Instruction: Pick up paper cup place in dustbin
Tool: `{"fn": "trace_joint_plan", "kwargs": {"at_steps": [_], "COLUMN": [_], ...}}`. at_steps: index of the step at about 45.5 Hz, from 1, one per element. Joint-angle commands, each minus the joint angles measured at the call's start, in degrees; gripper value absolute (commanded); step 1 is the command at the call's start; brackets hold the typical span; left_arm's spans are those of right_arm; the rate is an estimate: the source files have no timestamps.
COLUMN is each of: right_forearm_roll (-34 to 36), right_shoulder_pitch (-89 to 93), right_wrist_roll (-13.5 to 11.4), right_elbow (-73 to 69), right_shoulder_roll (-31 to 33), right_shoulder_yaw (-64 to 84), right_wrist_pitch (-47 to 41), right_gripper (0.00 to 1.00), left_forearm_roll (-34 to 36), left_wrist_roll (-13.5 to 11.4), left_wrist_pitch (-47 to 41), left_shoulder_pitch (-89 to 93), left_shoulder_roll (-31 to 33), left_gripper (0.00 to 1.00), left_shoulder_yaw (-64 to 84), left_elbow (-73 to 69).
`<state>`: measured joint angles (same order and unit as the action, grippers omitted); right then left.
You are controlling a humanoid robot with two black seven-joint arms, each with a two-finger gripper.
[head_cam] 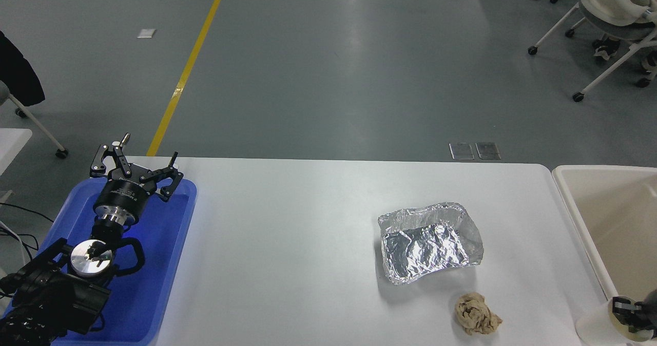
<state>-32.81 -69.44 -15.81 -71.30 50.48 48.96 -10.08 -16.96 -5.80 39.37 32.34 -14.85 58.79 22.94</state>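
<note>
- Cup (595, 328) sits at the table's (308, 233) near right corner, partly cut off by the picture's lower edge. Its white side wall faces the table's middle and its mouth looks turned toward the right edge, but you should read it as standing upright, seen from above at an angle.
- Right gripper (629, 316) comes in at the right edge, right at the cup's rim, on the cup's right side. Only a small black part shows. You cannot tell how wide it stands, nor whether it has the cup; it looks to touch the rim.
- Bin (569, 202) stands just off the table's right edge, running from the far right corner toward the near one. Its near end is just beside the cup.
- Key relation: the bin lies to the right of the cup and further from you. Judged from this, once you have a grip, you need a lift to clear the thick rim, then a short carry right and away.
- Right arm is much the nearer. Left gripper (134, 167) is parked over the blue tray (154, 284) at the left edge, fingers spread, holding nothing.
- Foil tray (428, 243) and paper wad (476, 313) lie left of the cup, apart from it and out of the path to the bin.
</note>
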Motion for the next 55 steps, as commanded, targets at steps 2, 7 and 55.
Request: {"fn": "trace_joint_plan", "kwargs": {"at_steps": [2,7,55], "right_forearm_roll": [-0.2,-0.2,0.6], "right_shoulder_pitch": [-0.7,-2.7,-48.7], "right_wrist_roll": [0.1,0.1,-0.6], "right_elbow": [-1.1,-1.9,-0.8], "right_shoulder_roll": [0.1,0.6,8.4], "right_shoulder_yaw": [-0.7,-0.7,0.1], "right_wrist_pitch": [0.1,0.0,-22.9], "right_gripper": [0.0,0.0,0.0], "left_forearm_roll": [0.0,0.0,0.0], "left_wrist_roll": [0.0,0.0,0.0], "left_wrist_pitch": [0.0,0.0,0.0], "left_shoulder_pitch": [0.0,0.0,0.0], "left_shoulder_roll": [0.0,0.0,0.0], "left_gripper": [1.0,1.0,1.0], "left_shoulder_yaw": [-0.1,0.0,0.0], "left_elbow": [0.1,0.0,0.0]}}
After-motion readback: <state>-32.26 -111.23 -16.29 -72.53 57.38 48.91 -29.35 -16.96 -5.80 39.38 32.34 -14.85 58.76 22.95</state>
